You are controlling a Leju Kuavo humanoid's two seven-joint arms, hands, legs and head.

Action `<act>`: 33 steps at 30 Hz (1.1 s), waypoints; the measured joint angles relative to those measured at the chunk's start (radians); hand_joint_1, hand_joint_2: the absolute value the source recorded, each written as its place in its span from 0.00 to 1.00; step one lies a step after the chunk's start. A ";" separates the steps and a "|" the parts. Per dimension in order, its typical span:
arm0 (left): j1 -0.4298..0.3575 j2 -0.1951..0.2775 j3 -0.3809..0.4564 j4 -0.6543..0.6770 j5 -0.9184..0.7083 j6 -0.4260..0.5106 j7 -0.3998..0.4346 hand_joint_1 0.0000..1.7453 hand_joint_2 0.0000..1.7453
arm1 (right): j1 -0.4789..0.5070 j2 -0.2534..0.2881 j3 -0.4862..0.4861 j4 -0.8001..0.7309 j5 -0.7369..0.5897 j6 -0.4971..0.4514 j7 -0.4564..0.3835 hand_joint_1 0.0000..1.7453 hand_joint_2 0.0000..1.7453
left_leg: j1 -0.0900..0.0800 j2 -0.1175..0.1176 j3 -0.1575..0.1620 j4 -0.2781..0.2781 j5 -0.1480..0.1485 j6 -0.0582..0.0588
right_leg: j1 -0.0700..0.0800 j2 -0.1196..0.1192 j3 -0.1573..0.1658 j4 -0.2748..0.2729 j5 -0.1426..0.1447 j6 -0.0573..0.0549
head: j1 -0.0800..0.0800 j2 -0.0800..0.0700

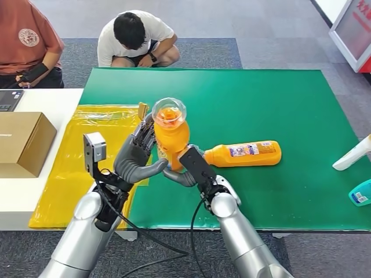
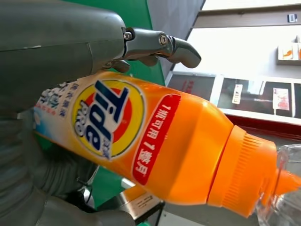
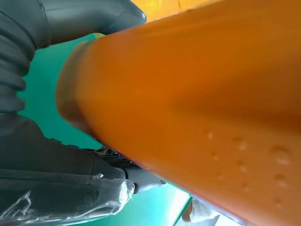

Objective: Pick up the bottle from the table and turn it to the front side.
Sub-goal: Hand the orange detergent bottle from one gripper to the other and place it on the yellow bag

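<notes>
Bottle (image 1: 171, 136) btwn both hands, upright

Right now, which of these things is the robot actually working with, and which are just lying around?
In use:
held bottle
left hand
right hand

Lying about:
second bottle
cardboard box
yellow sheet
white bottle

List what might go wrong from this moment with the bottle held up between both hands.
The Tide bottle is upright, pressed between the left hand and right hand; easing either hand might drop it. A fall could strike the second orange bottle lying beside it. The clear cap on top might come loose.
</notes>
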 joint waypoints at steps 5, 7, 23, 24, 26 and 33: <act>-0.009 0.003 -0.011 0.003 -0.053 0.046 -0.002 0.00 1.00 | 0.006 0.000 0.030 0.015 0.003 0.003 0.003 1.00 1.00 | 0.000 0.000 0.000 0.000 0.000 0.000 | 0.000 0.000 0.000 0.000 0.000 0.000 | 0.000 0.000; -0.009 0.004 -0.015 0.003 -0.078 0.060 -0.002 0.00 1.00 | 0.007 0.000 0.037 0.020 0.003 0.003 0.004 1.00 1.00 | 0.000 0.000 0.000 0.000 0.000 0.000 | 0.000 0.000 0.000 0.000 0.000 0.000 | 0.000 0.000; -0.064 0.021 -0.062 0.003 -0.331 0.141 0.015 0.00 1.00 | 0.035 -0.006 0.075 0.027 0.016 -0.029 0.019 1.00 1.00 | 0.000 0.000 0.000 0.000 0.000 0.000 | 0.000 0.000 0.000 0.000 0.000 0.000 | 0.000 0.000; -0.065 0.021 -0.063 0.003 -0.333 0.141 0.016 0.00 1.00 | 0.036 -0.006 0.076 0.025 0.016 -0.030 0.019 1.00 1.00 | 0.000 0.000 0.000 0.000 0.000 0.000 | 0.000 0.000 0.000 0.000 0.000 0.000 | 0.000 0.000; -0.067 0.021 -0.064 0.003 -0.333 0.138 0.017 0.00 1.00 | 0.037 -0.007 0.079 0.022 0.017 -0.033 0.020 1.00 1.00 | 0.000 0.000 0.000 0.000 0.000 0.000 | 0.000 0.000 0.000 0.000 0.000 0.000 | 0.000 0.000; -0.071 0.021 -0.067 0.003 -0.329 0.129 0.019 0.00 1.00 | 0.040 -0.011 0.081 0.012 0.019 -0.037 0.021 1.00 1.00 | 0.000 0.000 0.000 0.000 0.000 0.000 | 0.000 0.000 0.000 0.000 0.000 0.000 | 0.000 0.000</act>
